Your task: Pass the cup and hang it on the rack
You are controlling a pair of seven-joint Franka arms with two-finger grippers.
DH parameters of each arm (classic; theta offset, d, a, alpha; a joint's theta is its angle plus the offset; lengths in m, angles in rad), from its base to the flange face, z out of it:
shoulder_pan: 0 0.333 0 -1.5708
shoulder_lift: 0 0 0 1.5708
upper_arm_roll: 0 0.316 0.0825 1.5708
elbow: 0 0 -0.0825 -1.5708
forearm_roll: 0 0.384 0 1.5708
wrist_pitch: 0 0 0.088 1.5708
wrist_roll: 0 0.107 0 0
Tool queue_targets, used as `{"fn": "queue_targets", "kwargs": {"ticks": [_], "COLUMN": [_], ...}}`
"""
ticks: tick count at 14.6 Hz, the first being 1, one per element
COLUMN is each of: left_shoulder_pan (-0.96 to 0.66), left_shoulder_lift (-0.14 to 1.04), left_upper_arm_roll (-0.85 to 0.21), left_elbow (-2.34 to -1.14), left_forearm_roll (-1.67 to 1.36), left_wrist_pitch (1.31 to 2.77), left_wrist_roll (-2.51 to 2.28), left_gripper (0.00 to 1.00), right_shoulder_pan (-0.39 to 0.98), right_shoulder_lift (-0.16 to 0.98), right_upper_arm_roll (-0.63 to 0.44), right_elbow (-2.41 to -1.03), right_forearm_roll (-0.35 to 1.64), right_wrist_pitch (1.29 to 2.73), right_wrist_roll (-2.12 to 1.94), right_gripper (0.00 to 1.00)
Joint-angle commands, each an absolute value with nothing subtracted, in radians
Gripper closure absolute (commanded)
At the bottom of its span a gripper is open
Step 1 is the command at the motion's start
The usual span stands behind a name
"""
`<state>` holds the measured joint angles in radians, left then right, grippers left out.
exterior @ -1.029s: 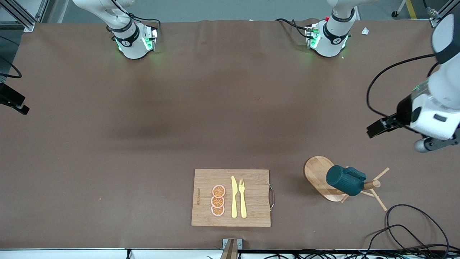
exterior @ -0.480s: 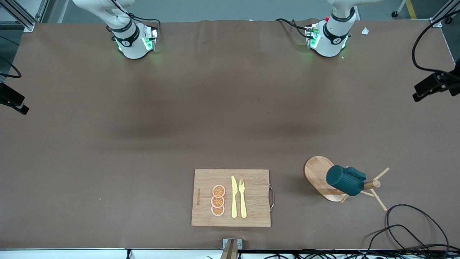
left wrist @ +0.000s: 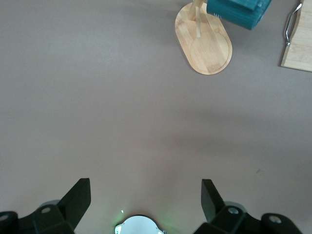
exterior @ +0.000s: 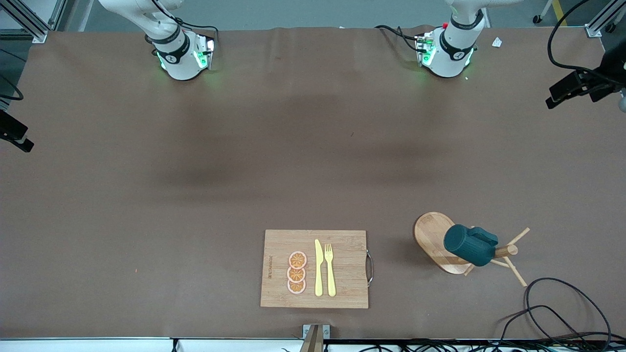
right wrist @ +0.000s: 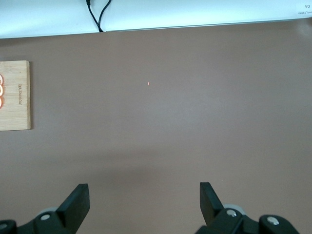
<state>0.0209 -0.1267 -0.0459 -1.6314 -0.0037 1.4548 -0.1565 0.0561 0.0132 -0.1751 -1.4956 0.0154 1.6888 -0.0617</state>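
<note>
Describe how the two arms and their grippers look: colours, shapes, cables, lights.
Both arms are white with black joint rings, green lights glowing at their bases and black cables trailing off. The left gripper and right gripper each have two dark wedge-shaped fingers on black mounts with silver bolts.

A dark teal cup point(exterior: 470, 248) hangs tipped sideways on a peg of a light wooden rack point(exterior: 435, 238), which stands near the table's camera-side edge toward the left arm's end.

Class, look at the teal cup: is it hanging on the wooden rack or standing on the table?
Hanging. The cup sits sideways, up on the rack, beside its post, off the table.
</note>
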Motion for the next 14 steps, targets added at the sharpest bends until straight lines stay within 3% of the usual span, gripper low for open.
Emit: {"fn": "queue_targets", "kwargs": {"ticks": [1, 14], "left_shoulder_pan": [0.014, 0.017], "left_shoulder_lift": [-0.166, -0.152], "left_upper_arm_roll": [-0.095, -0.123], "left_elbow": [-1.684, -1.664], "left_forearm_roll": [-0.014, -0.011], "left_wrist_pitch": [1.485, 1.491], "left_wrist_roll": [-0.146, -0.143], "left_gripper": [0.0, 0.0], "right_shoulder_pan": [0.035, 0.034], "right_shoulder_lift": [-0.009, -0.009], "right_upper_arm_roll": [-0.156, -0.158], "right_elbow": [-1.511, -1.517], "right_forearm_roll": [0.006, 0.012], "right_wrist_pitch": [1.7, 1.624], "right_wrist_roll": [-0.078, -0.064], "right_gripper": [0.0, 0.0]}}
